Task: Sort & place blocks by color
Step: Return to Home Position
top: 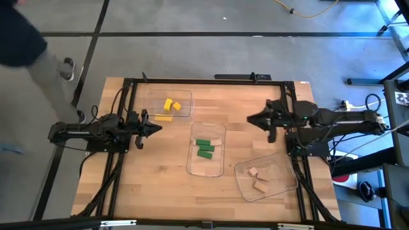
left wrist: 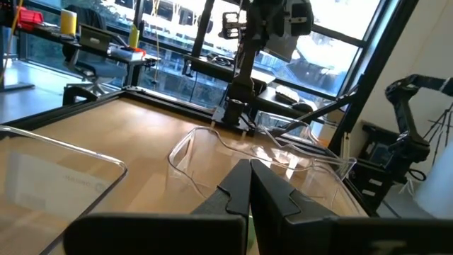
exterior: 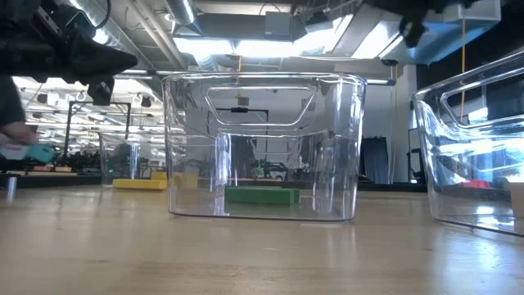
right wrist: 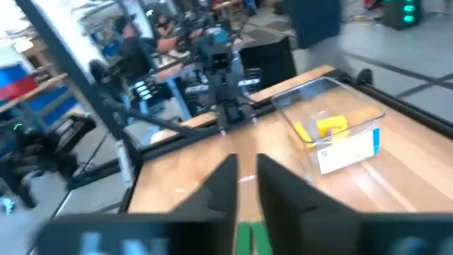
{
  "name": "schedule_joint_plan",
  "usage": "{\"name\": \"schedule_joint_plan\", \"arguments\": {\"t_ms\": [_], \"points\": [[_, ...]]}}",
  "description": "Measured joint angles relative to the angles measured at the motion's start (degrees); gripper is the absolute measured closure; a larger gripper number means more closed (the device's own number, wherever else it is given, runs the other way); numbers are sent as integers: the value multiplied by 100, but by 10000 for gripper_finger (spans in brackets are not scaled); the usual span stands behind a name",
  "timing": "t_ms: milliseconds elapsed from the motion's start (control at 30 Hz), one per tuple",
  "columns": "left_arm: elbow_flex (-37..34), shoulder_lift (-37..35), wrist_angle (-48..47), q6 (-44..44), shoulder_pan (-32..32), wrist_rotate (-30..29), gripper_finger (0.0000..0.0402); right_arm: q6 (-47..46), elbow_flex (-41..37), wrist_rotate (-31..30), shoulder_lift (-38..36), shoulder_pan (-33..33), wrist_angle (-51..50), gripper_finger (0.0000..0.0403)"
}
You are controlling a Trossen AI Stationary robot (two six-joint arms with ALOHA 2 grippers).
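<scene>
Yellow blocks (top: 171, 105), green blocks (top: 204, 148) and tan blocks (top: 259, 181) lie in three separate trays (top: 204, 168) on the surface (top: 160, 185). The left pincer (top: 157, 128) is pinched together, empty, near the yellow blocks. The right pincer (top: 250, 119), blurred, seems a slit apart.

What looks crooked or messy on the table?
The tray holding the tan blocks sits turned at a slant, while the trays of yellow blocks and green blocks lie straighter. One yellow block lies just outside its tray, but nothing looks colour-mixed. The left gripper waits at the side while the right gripper moves.
</scene>
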State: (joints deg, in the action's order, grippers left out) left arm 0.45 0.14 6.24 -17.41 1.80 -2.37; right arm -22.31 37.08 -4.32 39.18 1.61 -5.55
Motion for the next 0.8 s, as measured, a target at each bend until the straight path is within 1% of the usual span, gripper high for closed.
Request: {"name": "schedule_joint_plan", "arguments": {"t_ms": [33, 67, 100, 167, 300, 467, 633, 733, 800], "points": [[0, 0, 0, 0, 0, 2, 401, 25, -79, 67, -212, 2, -82, 373], [0, 0, 0, 0, -2, 2, 401, 55, -213, 194, -435, 2, -86, 387], [0, 0, 0, 0, 0, 2, 401, 76, -388, 311, -666, 0, -68, 392], [0, 0, 0, 0, -1, 4, 401, 2, -840, 449, -1161, 1, 147, 393], [0, 0, 0, 0, 0, 7, 401, -277, -1828, 487, -2194, 9, 523, 399], [0, 0, 0, 0, 0, 13, 401, -132, -2729, 260, -3246, 9, 778, 401], [0, 0, 0, 0, -1, 13, 401, 163, -3180, 259, -3910, 9, 927, 401], [0, 0, 8, 0, 0, 13, 401, 297, -3385, 468, -3900, 5, 1131, 401], [0, 0, 20, 0, 0, 15, 401, 332, -3611, 688, -3896, 7, 1552, 402]]}}
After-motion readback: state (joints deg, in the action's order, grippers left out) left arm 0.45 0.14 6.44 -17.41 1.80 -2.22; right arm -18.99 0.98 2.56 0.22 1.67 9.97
